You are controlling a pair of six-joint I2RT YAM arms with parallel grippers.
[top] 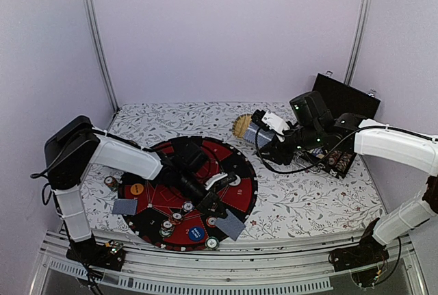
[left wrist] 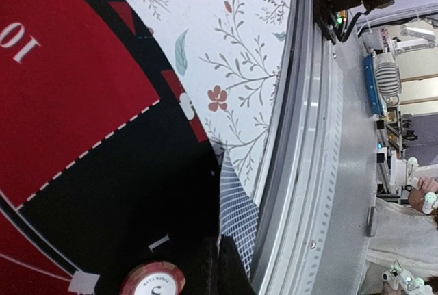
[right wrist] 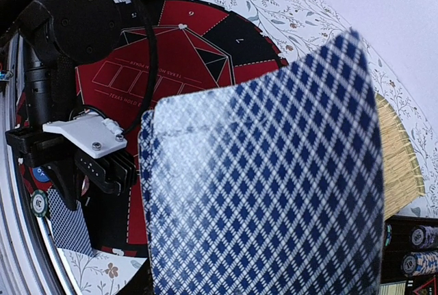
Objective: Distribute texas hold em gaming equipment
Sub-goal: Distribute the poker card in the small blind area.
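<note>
Toward the table's far right edge, the right gripper (top: 267, 131) pinches the cards (right wrist: 267, 192) — the mat (top: 226, 155) lies to its left; the left gripper (top: 217, 207) — nearer, over the mat — is pressed together

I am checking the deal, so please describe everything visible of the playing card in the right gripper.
The playing card shows its back, a blue and white diamond lattice with a thin pale border, and it looks like smooth coated paper. It is slightly bowed and tilted, held off the table just in front of the woven straw tray. The right gripper is partly shut on one edge. A faint line near its left side may be a second card; I cannot tell.
</note>
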